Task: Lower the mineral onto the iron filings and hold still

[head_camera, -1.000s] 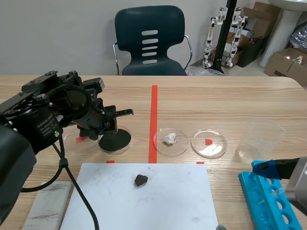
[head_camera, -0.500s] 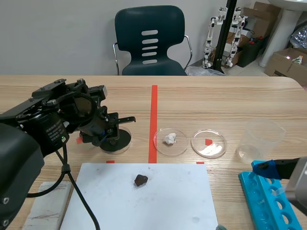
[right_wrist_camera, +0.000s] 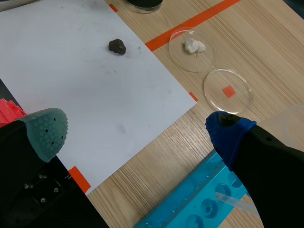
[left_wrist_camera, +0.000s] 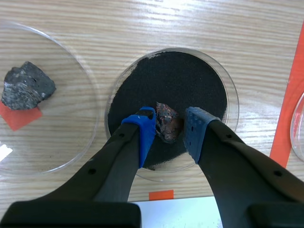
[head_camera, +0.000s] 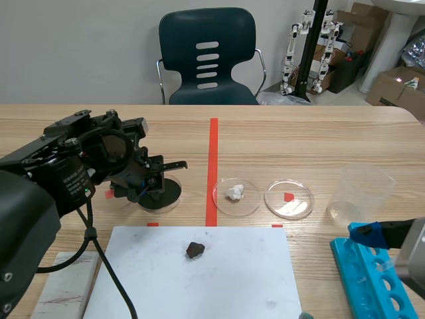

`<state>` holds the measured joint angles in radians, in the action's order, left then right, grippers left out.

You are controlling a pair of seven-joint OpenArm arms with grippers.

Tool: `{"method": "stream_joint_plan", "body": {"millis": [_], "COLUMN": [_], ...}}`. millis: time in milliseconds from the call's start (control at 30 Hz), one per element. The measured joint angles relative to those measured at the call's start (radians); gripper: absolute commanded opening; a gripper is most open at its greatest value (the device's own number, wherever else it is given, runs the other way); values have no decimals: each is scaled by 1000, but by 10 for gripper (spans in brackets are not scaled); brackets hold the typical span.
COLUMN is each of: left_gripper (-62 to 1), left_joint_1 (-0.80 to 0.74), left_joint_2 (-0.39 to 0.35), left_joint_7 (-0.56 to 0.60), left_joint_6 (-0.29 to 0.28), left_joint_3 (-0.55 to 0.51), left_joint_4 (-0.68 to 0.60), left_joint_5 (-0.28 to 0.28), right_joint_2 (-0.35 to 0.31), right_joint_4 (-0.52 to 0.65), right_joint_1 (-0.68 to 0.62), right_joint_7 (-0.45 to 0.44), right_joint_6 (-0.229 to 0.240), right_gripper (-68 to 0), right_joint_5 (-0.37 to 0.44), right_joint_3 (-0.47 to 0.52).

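The left gripper (left_wrist_camera: pixel 170 129) is clamped on a small brown-black mineral (left_wrist_camera: pixel 166 121), with a blue pad pressing it from each side. The mineral sits low on the black filings (left_wrist_camera: pixel 180 83), in the part of their clear dish (left_wrist_camera: pixel 232 97) nearest the gripper. In the scene view, that dish (head_camera: pixel 176 199) lies left of centre. The right gripper (right_wrist_camera: pixel 137 135), fingers wide apart, hangs at the lower right above a blue rack (head_camera: pixel 372 282) and a white sheet (right_wrist_camera: pixel 71 85).

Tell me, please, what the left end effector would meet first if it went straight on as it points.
Probably the iron filings, under the mineral that the left end effector grips.
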<state>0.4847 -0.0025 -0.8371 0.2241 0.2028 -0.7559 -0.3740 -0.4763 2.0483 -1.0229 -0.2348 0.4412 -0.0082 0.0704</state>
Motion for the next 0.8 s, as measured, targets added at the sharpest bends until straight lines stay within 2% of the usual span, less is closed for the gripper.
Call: {"method": "stream_joint_plan", "body": {"millis": [133,267,533,800], "left_gripper": [-509,-509,-509,-509], "left_joint_1": [0,-10,-144,-288], "left_joint_2": [0,-2,-54,-139], "left_joint_7": [0,-64,-78,-70], "left_joint_6": [-15,-15,-15,-16], "left_joint_3": [0,0,0,0], "left_joint_4": [0,-43,-376,-697], "left_joint_5": [6,49,50,49], "right_joint_2": [0,0,0,0], "right_joint_4": [0,0,0,0], "right_joint_1": [0,0,0,0], "right_joint_7": [0,0,0,0], "right_joint_6": [0,0,0,0], "right_gripper": [-67,-67,-67,-67], "right_joint_5": [0,0,0,0], "right_joint_3": [0,0,0,0]}}
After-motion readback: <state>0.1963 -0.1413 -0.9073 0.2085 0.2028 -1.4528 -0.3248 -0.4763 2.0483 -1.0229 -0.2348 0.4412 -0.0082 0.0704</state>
